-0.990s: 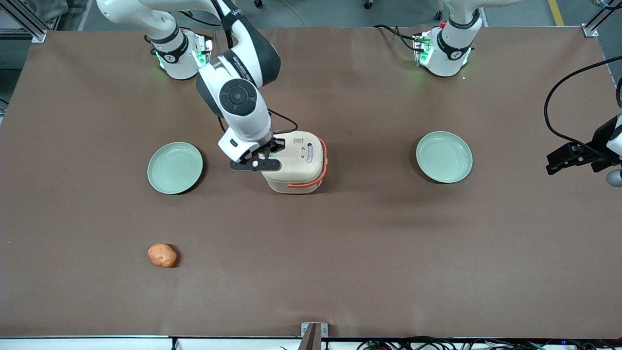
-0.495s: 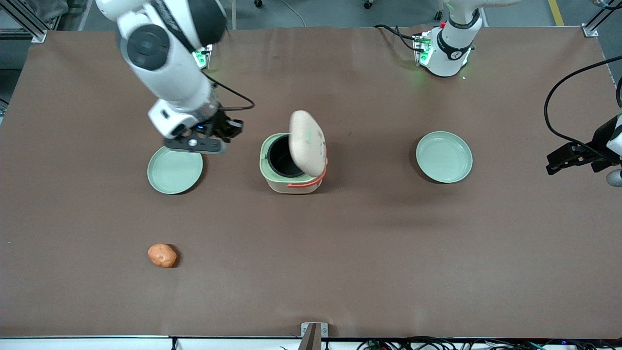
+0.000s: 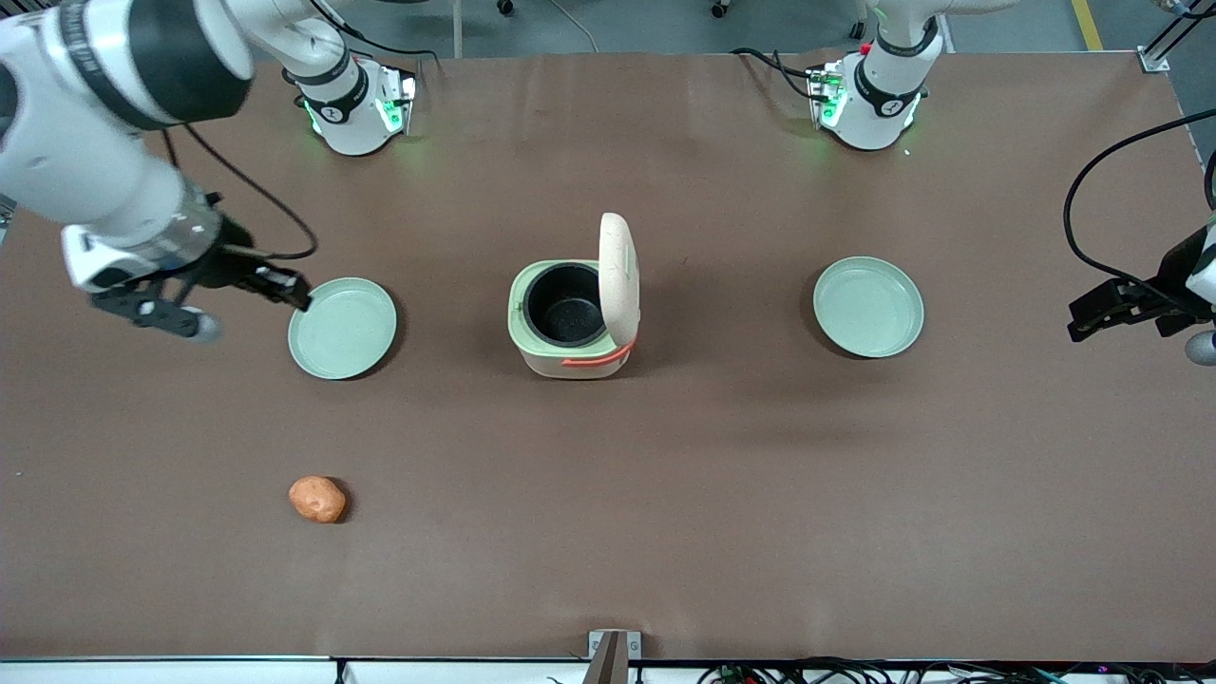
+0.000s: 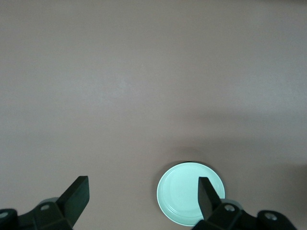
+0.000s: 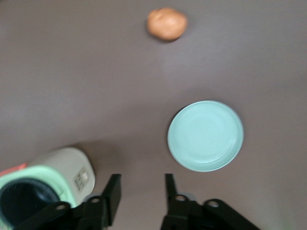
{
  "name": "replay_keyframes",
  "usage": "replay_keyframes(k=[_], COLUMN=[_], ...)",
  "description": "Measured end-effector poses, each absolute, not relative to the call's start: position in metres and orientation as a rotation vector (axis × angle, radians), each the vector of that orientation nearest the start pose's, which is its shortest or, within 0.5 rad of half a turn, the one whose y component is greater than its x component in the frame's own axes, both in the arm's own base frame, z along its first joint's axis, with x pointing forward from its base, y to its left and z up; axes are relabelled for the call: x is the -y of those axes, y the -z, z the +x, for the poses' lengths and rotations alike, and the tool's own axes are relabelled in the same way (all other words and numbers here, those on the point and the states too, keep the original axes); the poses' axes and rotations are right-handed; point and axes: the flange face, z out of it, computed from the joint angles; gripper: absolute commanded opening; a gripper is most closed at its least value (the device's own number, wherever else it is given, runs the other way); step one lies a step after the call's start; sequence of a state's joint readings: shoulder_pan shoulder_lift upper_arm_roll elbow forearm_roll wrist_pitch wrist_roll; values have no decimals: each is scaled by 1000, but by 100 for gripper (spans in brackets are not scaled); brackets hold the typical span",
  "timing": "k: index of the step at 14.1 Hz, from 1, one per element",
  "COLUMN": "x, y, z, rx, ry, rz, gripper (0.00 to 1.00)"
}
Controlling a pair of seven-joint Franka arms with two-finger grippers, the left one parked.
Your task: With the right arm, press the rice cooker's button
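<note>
The rice cooker (image 3: 560,328) stands mid-table with its cream lid (image 3: 617,275) swung upright, showing the pale green rim and black inner pot (image 3: 563,304). The button is hidden, as the lid shows edge-on. The right arm (image 3: 104,142) reaches toward its own end of the table. Its gripper (image 3: 285,290) hangs open and empty above the table, beside a green plate (image 3: 342,328) and well away from the cooker. In the right wrist view the open gripper (image 5: 141,186) is between the cooker (image 5: 53,177) and that plate (image 5: 205,135).
An orange-brown lump (image 3: 317,499) lies nearer the front camera than the plate and also shows in the right wrist view (image 5: 166,23). A second green plate (image 3: 868,306) lies toward the parked arm's end and shows in the left wrist view (image 4: 190,192).
The gripper was on the closed cooker's lid, then drew away toward the working arm's end. The lid sprang open and now stands fully upright.
</note>
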State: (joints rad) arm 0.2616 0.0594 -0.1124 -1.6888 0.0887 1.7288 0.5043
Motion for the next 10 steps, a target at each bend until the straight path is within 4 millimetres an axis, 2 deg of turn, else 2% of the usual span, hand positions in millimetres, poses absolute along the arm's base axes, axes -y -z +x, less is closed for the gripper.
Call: replay_keyframes(k=[2, 6, 8, 10], x=[-55, 8, 34, 47], y=[-556, -581, -601, -616], z=[576, 566, 551, 539], rx=[-587, -368, -253, -182], ry=[-50, -21, -2, 16], rz=[-3009, -3039, -3071, -3093], gripper=[100, 100, 100, 100])
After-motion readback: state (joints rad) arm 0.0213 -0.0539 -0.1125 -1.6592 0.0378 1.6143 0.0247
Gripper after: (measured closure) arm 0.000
